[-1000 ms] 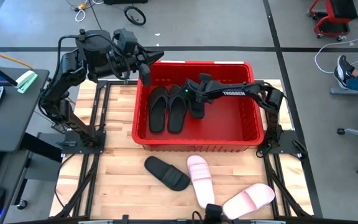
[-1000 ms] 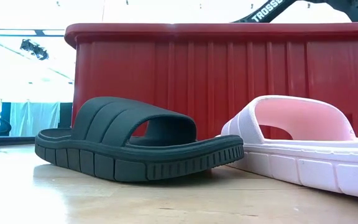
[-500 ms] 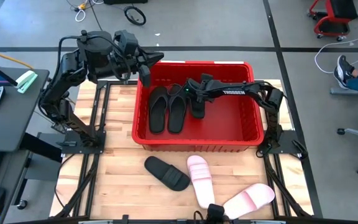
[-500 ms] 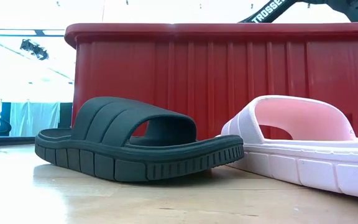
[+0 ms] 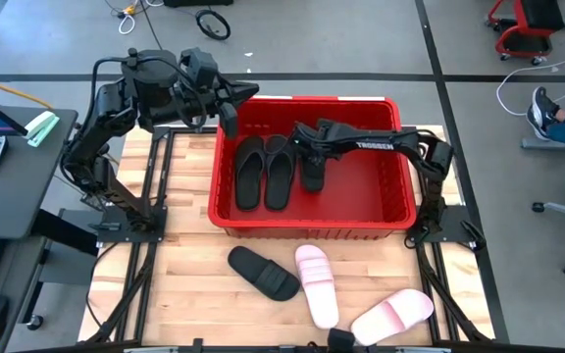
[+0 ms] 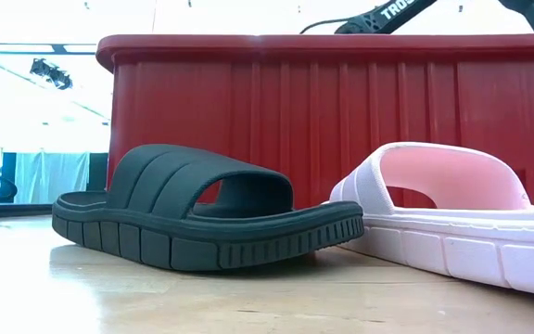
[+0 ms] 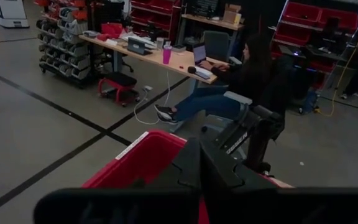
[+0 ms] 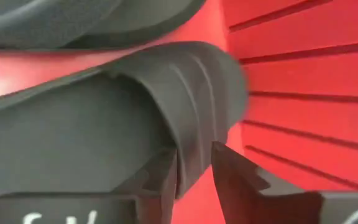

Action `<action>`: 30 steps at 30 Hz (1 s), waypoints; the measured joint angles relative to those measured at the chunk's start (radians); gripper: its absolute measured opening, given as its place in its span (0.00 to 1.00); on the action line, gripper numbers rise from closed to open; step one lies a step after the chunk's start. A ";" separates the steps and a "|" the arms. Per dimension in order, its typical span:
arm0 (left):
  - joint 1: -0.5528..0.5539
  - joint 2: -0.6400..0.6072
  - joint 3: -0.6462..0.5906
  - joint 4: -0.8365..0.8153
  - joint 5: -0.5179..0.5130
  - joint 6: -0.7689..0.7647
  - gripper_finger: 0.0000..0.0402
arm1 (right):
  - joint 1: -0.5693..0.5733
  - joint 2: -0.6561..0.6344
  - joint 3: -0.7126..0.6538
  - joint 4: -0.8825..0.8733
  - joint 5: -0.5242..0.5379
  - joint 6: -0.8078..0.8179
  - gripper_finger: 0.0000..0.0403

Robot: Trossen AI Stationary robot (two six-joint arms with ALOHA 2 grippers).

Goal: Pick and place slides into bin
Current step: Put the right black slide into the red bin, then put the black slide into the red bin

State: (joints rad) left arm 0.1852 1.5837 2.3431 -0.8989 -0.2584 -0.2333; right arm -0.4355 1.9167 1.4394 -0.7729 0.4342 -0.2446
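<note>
1. Your right tool (image 5: 311, 152) reaches into the red bin (image 5: 396, 196) from the right side and sits over its middle. The right wrist view shows its fingers (image 8: 232, 180) parted at the strap of a black wide-strap slide (image 8: 104, 118), not holding it.
2. In the high view that slide (image 5: 312, 175) rests just under the tool, inside the bin, close beside the flip-flops.
3. Two black flip-flops (image 5: 264, 173) lie side by side on the bin floor, left of centre, toes toward the back wall.
4. Your left tool (image 5: 226, 103) waits above the bin's back-left corner. You cannot tell from these views whether its fingers are wide or narrow.
5. On the bench (image 5: 184, 279) in front of the bin: a second black slide (image 5: 263, 272) lies at an angle, with a pink slide (image 5: 317, 285) just right of it and another pink slide (image 5: 392, 316) further right, near the front edge.
6. The low view has the black slide (image 6: 207, 218) and a pink slide (image 6: 452, 218) standing flat on the bench, with the bin wall (image 6: 341, 102) behind them.
7. The left wrist view shows a person seated at a desk in the room beyond.
</note>
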 joint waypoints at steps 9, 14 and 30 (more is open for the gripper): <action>-0.008 0.000 0.000 -0.016 0.000 -0.043 0.04 | 0.018 -0.056 -0.001 -0.043 0.000 0.006 0.27; -0.021 0.000 0.000 -0.017 0.000 -0.036 0.02 | 0.045 -0.166 -0.001 -0.042 -0.057 0.006 0.27; -0.067 0.052 0.000 -0.359 0.356 -0.086 0.10 | 0.125 -0.792 0.000 -0.086 -0.949 0.348 0.26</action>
State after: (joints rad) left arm 0.1186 1.6356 2.3428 -1.2581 0.0973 -0.3189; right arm -0.3106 1.1249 1.4391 -0.8584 -0.5153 0.1033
